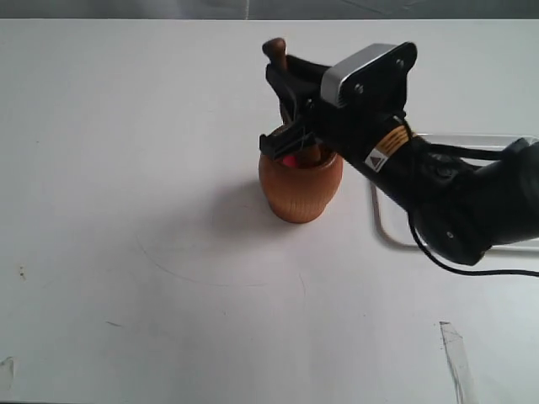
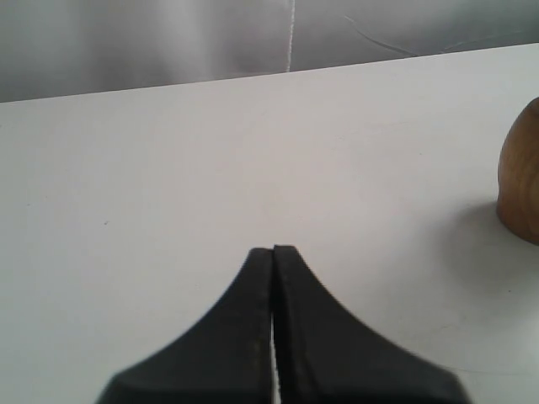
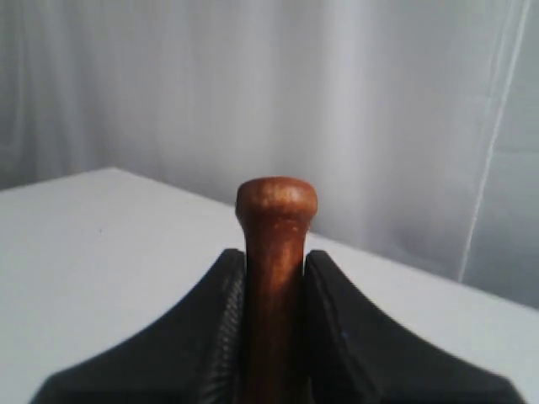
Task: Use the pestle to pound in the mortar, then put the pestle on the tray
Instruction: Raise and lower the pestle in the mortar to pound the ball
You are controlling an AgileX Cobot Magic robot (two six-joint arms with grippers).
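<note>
Wood fills my right hand (image 1: 295, 114): its two black fingers (image 3: 337, 303) are clenched on the slim neck of the pestle (image 1: 274, 49), just under the small knob, which pokes out above them. The pestle stands nearly upright, leaning slightly, and its thick end reaches down into the mouth of the mortar (image 1: 299, 189). I cannot see whether that end is touching the bottom. The mortar sits upright on the table (image 1: 126, 168), near the middle, with a bit of reddish colour showing at its rim.

My left hand (image 2: 274, 252) has its fingers pressed together on nothing, low over the bare table and off to one side of the mortar, which only shows at the edge of its view. It is not steadying the cup.

So I judge I am in the pounding part of the job; how many strokes are done cannot be read from this. The second part is not yet done. The white tray (image 1: 381, 220) lies just beside the mortar on my right, partly hidden under my arm. I have yet to lift the pestle clear, carry it over there, lay it down and let go.
</note>
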